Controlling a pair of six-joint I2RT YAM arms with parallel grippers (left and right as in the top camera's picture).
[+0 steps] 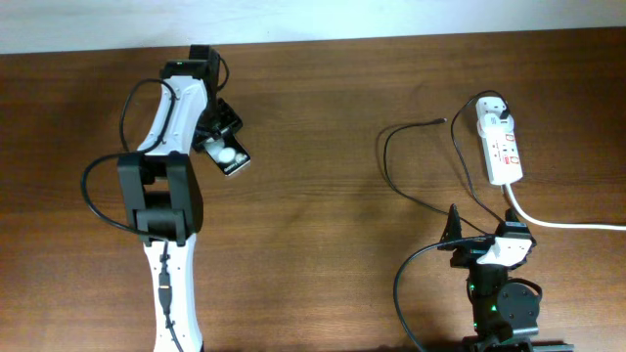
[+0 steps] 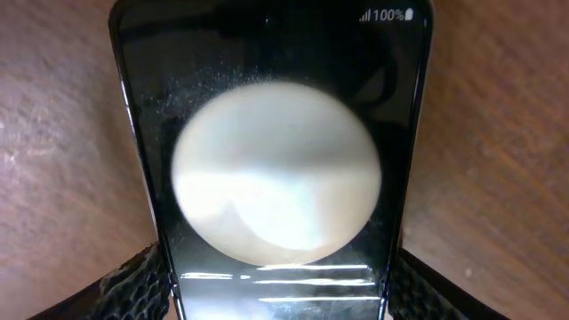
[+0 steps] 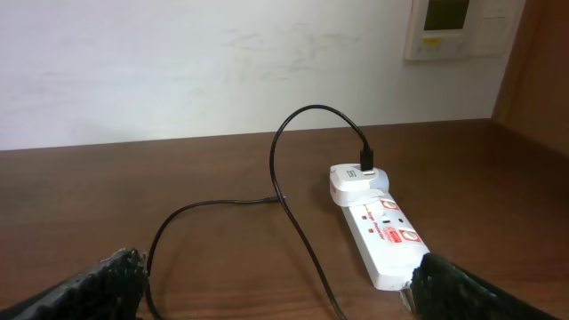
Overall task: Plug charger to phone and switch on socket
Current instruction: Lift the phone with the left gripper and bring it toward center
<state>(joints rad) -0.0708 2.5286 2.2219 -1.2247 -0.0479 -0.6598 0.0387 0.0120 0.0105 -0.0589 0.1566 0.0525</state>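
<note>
Phone [image 2: 276, 178] fills the left wrist view: a black slab with a large pale round patch and a "100%" battery readout at its top edge. The left gripper [image 2: 276, 284] is closed on it, its fingers [image 2: 133, 284] pressed one against each long edge. The grip looks meant to carry the phone toward the cable, though whether it is lifted off the wood cannot be told. From overhead, the phone is at the upper left of the table [image 1: 323, 244], well apart from everything else. The charger [image 1: 386, 147], a thin black cable, loops loosely across the right side. Its white plug adapter [image 3: 354, 182] is already seated in the far end of the socket [image 3: 387, 240], a narrow white power strip with red marks. The connector tip [image 1: 445, 120] lies free on the wood, not yet in the phone. The right gripper [image 3: 280, 267] is raised near the strip, spread wide and empty, seemingly placed to take up the cable. The surface is dark brown wood with visible grain. Behind it stands a plain white wall [image 3: 178, 62] with a small control panel [image 3: 453, 27].
</note>
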